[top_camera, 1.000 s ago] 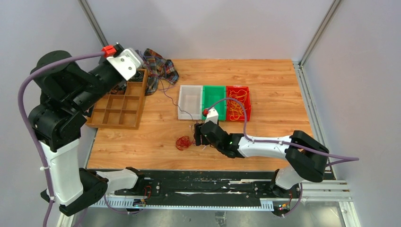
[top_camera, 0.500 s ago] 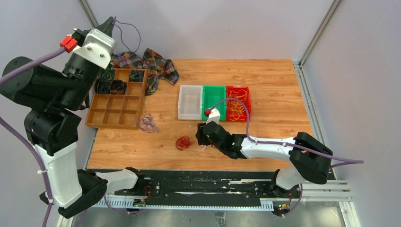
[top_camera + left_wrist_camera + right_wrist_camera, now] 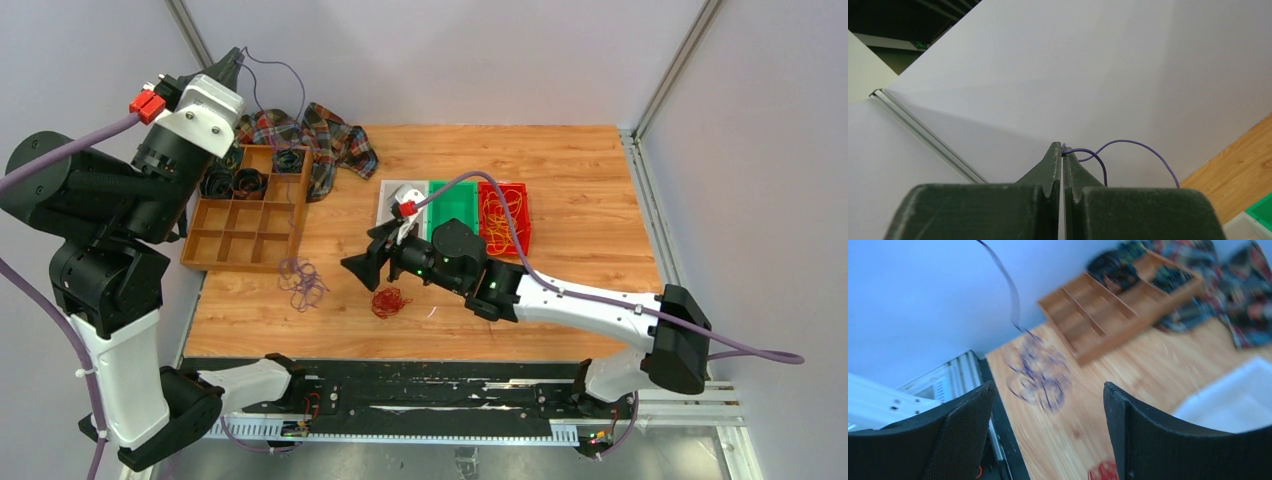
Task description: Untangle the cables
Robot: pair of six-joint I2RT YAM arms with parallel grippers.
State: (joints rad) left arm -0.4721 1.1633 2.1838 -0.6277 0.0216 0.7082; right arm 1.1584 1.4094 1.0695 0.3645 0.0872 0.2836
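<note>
The left gripper (image 3: 1062,150), pinched shut on one end of the purple cable (image 3: 1128,142), points up on a steeply bent arm above the far side of the wooden tray (image 3: 238,266). The cable's loose coils lie off the tray's near right corner. The right gripper (image 3: 365,265), jaws spread wide, is held level on a raised, outstretched arm right of those coils, near the red cable (image 3: 388,300) bundle.

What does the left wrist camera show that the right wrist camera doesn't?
Only the left wrist view: the left jaws shut on the purple cable, arching in the air, and a green bin corner. Only the right wrist view: the open right jaws, tangled loops lying on the table, the wooden divider tray, plaid cloth and a red bundle. Both: that purple cable, the table and the pale wall.
</note>
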